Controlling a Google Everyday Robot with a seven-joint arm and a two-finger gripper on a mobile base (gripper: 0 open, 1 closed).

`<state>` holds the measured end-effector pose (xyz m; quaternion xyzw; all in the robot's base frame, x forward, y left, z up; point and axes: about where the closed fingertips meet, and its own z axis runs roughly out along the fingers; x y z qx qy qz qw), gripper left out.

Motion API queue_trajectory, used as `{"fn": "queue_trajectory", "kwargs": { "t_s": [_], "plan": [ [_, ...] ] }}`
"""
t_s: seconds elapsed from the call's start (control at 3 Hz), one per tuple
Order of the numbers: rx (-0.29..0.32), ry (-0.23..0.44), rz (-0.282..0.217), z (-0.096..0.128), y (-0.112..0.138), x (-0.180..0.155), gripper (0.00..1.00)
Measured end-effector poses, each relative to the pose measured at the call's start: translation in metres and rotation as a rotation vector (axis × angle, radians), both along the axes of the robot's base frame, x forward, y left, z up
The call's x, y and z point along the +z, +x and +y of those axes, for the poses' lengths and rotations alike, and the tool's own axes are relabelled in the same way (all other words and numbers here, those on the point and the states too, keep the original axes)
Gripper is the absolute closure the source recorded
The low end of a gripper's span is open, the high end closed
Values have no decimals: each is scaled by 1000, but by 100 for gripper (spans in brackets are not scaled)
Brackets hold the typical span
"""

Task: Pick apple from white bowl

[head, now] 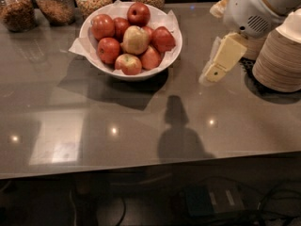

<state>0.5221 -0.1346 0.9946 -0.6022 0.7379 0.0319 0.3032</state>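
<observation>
The white bowl (141, 74), lined with white paper, stands at the back left of the grey table. It holds several red apples. The pale yellow-green apple (135, 39) lies on top near the middle of the pile. My gripper (215, 66) hangs from the white arm at the right, above the table and to the right of the bowl. It is apart from the bowl and holds nothing that I can see. Its shadow (176, 126) falls on the table in front of the bowl.
Several glass jars of grains and nuts (55, 3) line the back edge behind the bowl. A stack of beige disposable bowls (280, 60) stands at the right, close to the arm. The table's front edge (150, 166) runs across, with cables on the floor below.
</observation>
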Motion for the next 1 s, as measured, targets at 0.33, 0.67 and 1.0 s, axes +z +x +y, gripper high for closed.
{"fn": "queue_trajectory", "kwargs": {
  "t_s": [0.33, 0.67, 1.0],
  "plan": [
    [15, 50, -41, 20, 19, 6, 0],
    [44, 102, -96, 54, 50, 11, 0],
    [64, 133, -136, 79, 73, 14, 0]
  ]
}}
